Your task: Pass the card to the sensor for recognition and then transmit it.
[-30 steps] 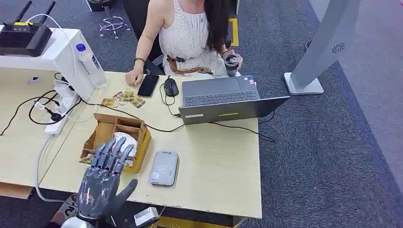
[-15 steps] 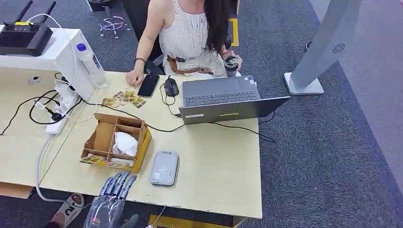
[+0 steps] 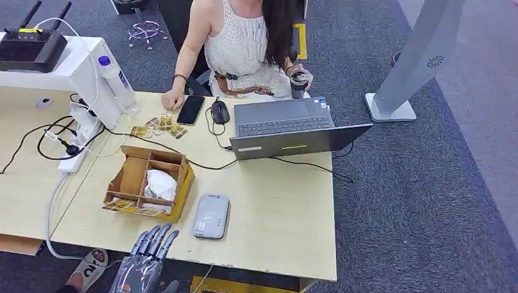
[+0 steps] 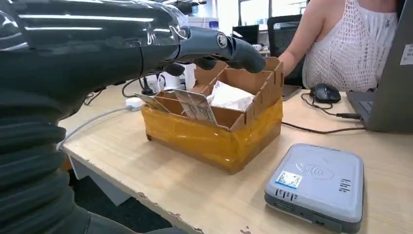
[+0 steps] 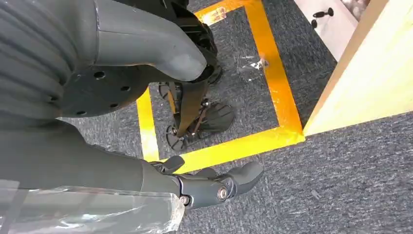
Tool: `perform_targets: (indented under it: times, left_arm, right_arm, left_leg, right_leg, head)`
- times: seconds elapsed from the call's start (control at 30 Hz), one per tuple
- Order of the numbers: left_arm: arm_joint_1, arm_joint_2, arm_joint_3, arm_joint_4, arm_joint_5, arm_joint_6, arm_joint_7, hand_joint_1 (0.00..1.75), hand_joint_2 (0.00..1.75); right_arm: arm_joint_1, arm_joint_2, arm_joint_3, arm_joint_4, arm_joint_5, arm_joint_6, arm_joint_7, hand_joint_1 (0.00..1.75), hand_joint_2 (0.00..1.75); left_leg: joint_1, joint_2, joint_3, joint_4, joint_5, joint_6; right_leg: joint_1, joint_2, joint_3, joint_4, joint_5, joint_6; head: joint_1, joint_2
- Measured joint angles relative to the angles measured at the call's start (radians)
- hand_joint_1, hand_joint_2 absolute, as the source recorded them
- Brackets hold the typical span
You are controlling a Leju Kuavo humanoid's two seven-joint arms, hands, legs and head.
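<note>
Several patterned cards (image 3: 124, 206) stand in the front slot of a cardboard compartment box (image 3: 131, 176) taped in yellow. In the left wrist view those cards (image 4: 196, 105) lean inside the box (image 4: 219, 139). The grey card sensor (image 3: 211, 215) lies flat on the table just right of the box, and appears in the left wrist view as the sensor (image 4: 317, 181). My left hand (image 3: 145, 264) is at the table's near edge, fingers straight and apart, holding nothing; its fingertips (image 4: 246, 50) reach toward the box. My right hand (image 5: 199, 183) hangs beside the table above the floor, loosely spread and empty.
A person sits at the far side with a hand beside a phone (image 3: 190, 109) and loose cards (image 3: 160, 127). An open laptop (image 3: 287, 128), a mouse (image 3: 220, 112), cables, a bottle (image 3: 116, 82) and a white cabinet (image 3: 67, 76) crowd the wooden table (image 3: 281, 207).
My left hand has drawn back from above the box to the table's near edge, then stayed almost still. Nothing was picked up.
</note>
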Motion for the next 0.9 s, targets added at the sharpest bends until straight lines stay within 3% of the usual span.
perform_targets:
  times: [0.33,0.6,0.77,0.9]
  left_arm:
    - [0.0,-0.009,0.018,0.0,-0.027,0.048,0.041,0.0,1.75]
    - [-0.003,-0.124,0.245,0.037,-0.14,0.119,-0.107,0.0,1.75]
    - [-0.005,-0.175,0.35,0.072,-0.175,0.144,-0.142,0.0,1.75]
    - [-0.005,-0.195,0.391,0.09,-0.177,0.144,-0.144,0.0,1.75]
  right_arm:
    - [0.0,0.0,0.0,0.0,0.008,-0.001,0.011,0.0,1.75]
    - [-0.001,0.005,0.016,0.0,0.036,-0.001,0.029,0.0,1.75]
    - [-0.003,0.009,0.026,0.0,0.043,-0.002,0.036,0.0,1.75]
    - [-0.004,0.01,0.027,0.0,0.043,-0.002,0.036,0.0,1.75]
  left_leg:
    - [0.0,0.0,0.0,0.0,0.0,0.0]
    - [0.0,0.0,0.0,0.0,0.0,0.0]
    - [0.0,0.0,0.0,0.0,0.0,0.0]
    - [0.0,0.0,0.0,0.0,0.0,0.0]
  right_leg:
    - [0.0,0.0,0.0,0.0,0.0,0.0]
    - [0.0,0.0,0.0,0.0,0.0,0.0]
    - [0.0,0.0,0.0,0.0,0.0,0.0]
    - [0.0,0.0,0.0,0.0,0.0,0.0]
  head:
    - [0.0,0.0]
    - [0.0,0.0]
    - [0.0,0.0]
    - [0.0,0.0]
